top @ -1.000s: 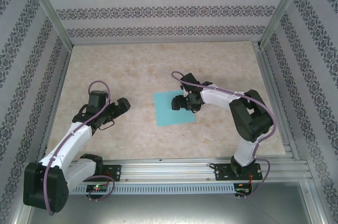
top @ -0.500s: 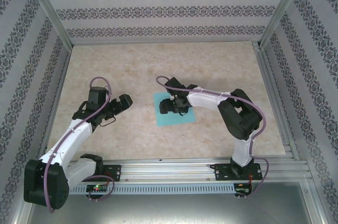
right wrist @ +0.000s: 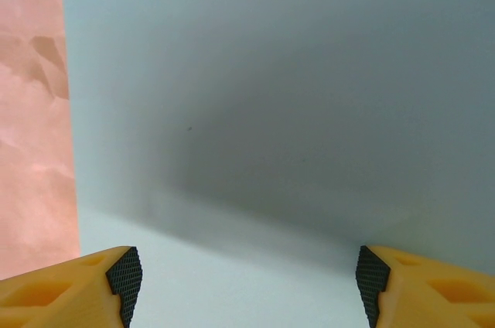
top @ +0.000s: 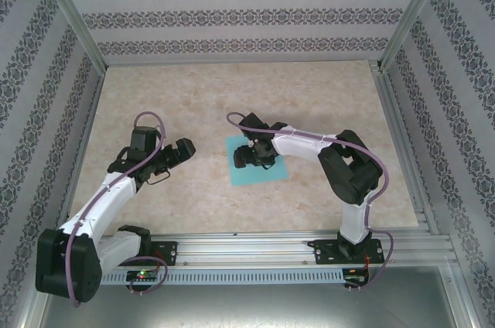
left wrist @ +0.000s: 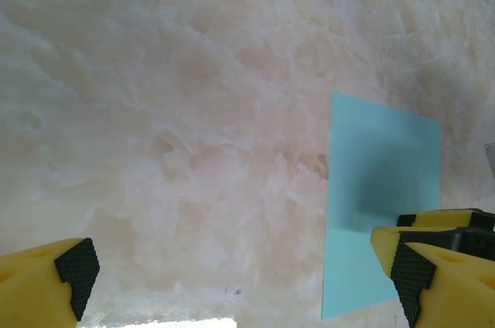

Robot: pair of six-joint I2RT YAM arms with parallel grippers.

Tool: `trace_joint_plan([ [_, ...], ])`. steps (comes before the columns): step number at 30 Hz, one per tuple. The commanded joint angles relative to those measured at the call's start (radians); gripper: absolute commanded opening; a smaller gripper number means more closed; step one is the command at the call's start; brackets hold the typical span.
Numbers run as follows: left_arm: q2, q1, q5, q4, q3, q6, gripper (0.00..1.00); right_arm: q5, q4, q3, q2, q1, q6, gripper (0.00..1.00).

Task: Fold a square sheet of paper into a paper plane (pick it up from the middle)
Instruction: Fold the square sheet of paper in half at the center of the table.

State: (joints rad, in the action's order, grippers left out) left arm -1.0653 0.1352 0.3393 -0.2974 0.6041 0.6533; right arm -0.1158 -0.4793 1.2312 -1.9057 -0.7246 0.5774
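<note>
Right now the square sheet of paper (top: 261, 174) lies flat and unfolded on the table (top: 232, 96), with no crease showing. The right gripper (top: 246, 158) hangs directly over the sheet, a little left of its middle. Its jaws stand wide apart with nothing between them, and its shadow falls on the paper below. Whether the tips touch the sheet yet, I cannot tell. From its wrist camera the sheet (right wrist: 278, 111) runs ahead of the right gripper (right wrist: 247, 278), with the sheet's left edge just beside the left fingertip. The left gripper (top: 182, 150), jaws fully apart and empty, waits well off the sheet's left edge. The right arm is plainly the nearer, so the pick-up looks like its job: straight down, then pinch.
</note>
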Motion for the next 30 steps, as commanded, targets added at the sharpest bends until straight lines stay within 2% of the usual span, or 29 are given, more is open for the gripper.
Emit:
trace_joint_plan([
  [1, -0.038, 0.002, 0.052, 0.060, 0.003, -0.012, 1.00, 0.022, -0.042, 0.067, 0.028, -0.025, 0.079, 0.77],
  [4, -0.092, 0.025, 0.083, 0.080, 0.012, 0.002, 1.00, 0.130, -0.054, 0.090, 0.039, -0.006, 0.075, 0.78],
  [14, -0.194, 0.085, 0.120, 0.120, 0.023, 0.001, 1.00, 0.027, 0.033, 0.082, -0.051, 0.124, 0.116, 0.77],
  [24, -0.237, 0.104, 0.121, 0.127, 0.037, 0.000, 1.00, 0.144, 0.032, -0.044, -0.018, 0.125, 0.335, 0.76],
  [27, -0.249, 0.107, 0.123, 0.123, 0.048, -0.006, 1.00, 0.164, 0.042, -0.043, 0.003, 0.106, 0.292, 0.77],
  [30, -0.255, 0.109, 0.123, 0.118, 0.056, -0.012, 1.00, 0.180, -0.054, 0.037, -0.002, 0.097, 0.217, 0.78],
])
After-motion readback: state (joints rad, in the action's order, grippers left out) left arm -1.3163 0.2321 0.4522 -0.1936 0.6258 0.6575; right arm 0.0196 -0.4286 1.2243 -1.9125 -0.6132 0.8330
